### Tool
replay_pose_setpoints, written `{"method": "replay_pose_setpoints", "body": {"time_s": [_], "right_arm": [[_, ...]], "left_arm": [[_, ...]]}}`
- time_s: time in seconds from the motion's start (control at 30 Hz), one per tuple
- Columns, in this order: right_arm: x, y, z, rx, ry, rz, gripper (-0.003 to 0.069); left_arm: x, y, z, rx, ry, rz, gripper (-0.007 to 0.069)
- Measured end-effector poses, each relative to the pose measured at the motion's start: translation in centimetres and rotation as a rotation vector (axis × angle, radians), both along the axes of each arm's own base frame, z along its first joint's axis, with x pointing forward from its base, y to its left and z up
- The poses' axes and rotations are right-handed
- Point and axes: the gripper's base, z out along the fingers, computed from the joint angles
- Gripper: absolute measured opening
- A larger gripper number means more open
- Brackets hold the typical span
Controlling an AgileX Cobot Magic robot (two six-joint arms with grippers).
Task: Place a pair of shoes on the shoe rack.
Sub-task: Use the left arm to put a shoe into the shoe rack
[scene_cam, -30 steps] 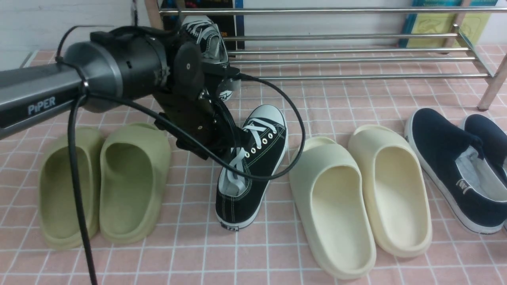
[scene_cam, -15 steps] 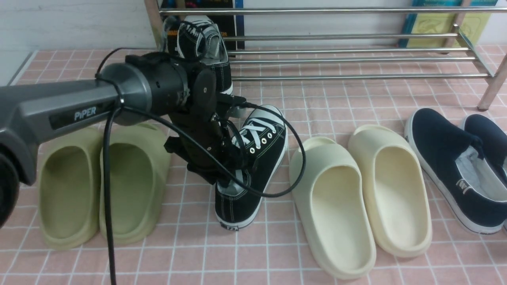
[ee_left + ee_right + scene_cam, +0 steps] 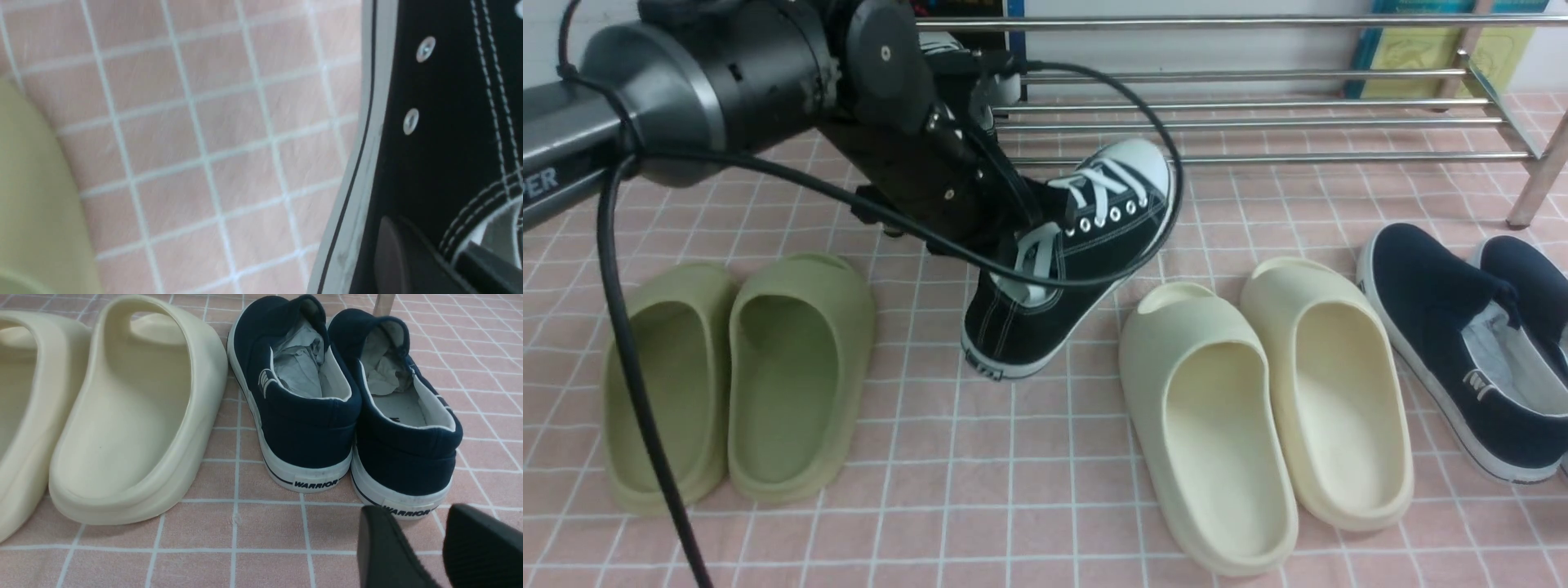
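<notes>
The left tool is clamped on the collar of a sneaker, which is held tilted with its toe raised toward the rack, presumably so that it can be carried onto it; the right tool is seen parted and empty near the slip-ons. A second sneaker is glimpsed behind the arm at the rack, so the pair is judged half placed. On the bench two green slides, two cream slides and two slip-ons are counted, set in pairs.
</notes>
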Motion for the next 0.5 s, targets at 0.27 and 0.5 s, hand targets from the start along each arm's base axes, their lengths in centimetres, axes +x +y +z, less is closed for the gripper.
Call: {"method": "replay_pose_setpoints", "body": {"time_s": [0.27,0.5], "right_arm": [[0.0,0.0,0.0,0.0,0.0,0.0,0.0239],[0.0,0.0,0.0,0.0,0.0,0.0,0.0239]], "left_arm": [[3.3,-1.6,-1.5,-0.095,-0.019,0.124,0.0013],[6.0,-1.9,-0.9,-0.192,-0.108,0.227,0.0013]]}}
